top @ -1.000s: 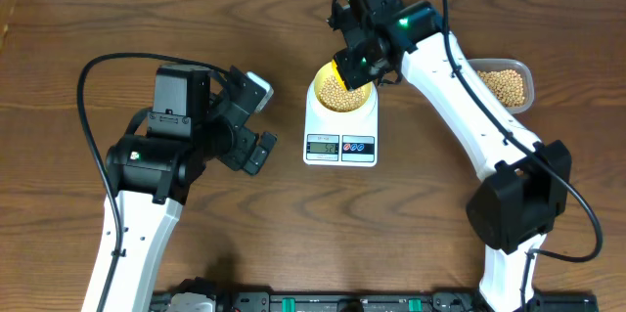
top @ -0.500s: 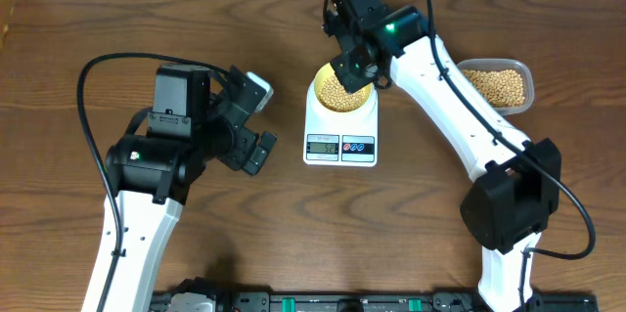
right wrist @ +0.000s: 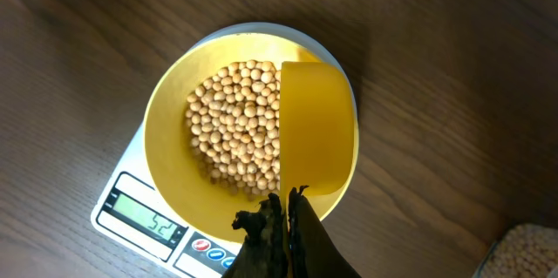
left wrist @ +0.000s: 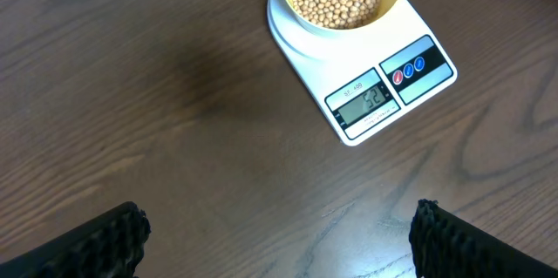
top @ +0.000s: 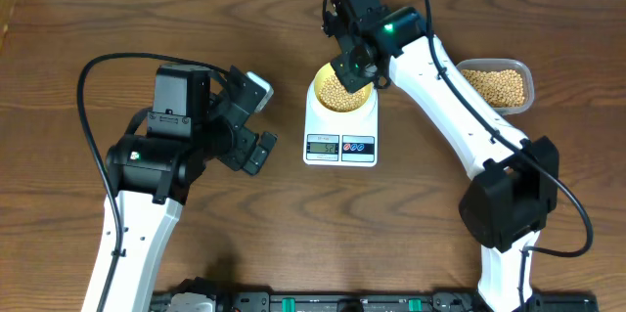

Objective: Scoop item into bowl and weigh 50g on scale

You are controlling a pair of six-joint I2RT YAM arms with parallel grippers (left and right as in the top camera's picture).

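Your right gripper [right wrist: 286, 213], clamped on the yellow scoop [right wrist: 318, 130], hovers over the bowl [right wrist: 166, 152] of soybeans [right wrist: 231, 125] on the scale [top: 315, 128] at upper centre, while your left gripper [left wrist: 279, 226] gapes wide, idle: tip gently and watch the display [left wrist: 364, 102].

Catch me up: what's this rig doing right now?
The right gripper is shut on a yellow scoop, holding it over the bowl, which sits on the scale and already holds a good layer of beans. No beans show on the scoop. The scale's display is lit and reads 52. The left gripper hangs open over bare table to the side. A clear tub with more beans sits off to the right.
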